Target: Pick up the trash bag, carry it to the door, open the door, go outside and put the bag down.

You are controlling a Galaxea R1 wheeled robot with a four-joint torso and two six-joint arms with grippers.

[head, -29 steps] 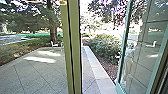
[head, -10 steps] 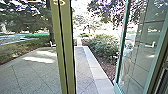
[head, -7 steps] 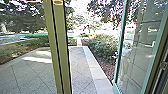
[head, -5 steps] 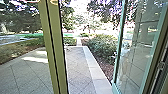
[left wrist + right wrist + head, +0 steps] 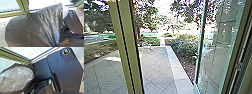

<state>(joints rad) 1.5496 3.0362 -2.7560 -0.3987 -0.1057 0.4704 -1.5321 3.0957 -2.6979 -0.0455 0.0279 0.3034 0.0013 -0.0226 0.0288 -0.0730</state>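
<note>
In the left wrist view, the dark, shiny plastic trash bag (image 5: 33,28) bulges from its gathered folds toward the olive-green metal door frame (image 5: 25,6), seemingly nearer the left hand, though I cannot tell whether either hand is spread or pinching.

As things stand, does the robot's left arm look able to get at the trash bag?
Probably yes: the trash bag looks close in the left wrist view, and nothing covers its broad side.
</note>
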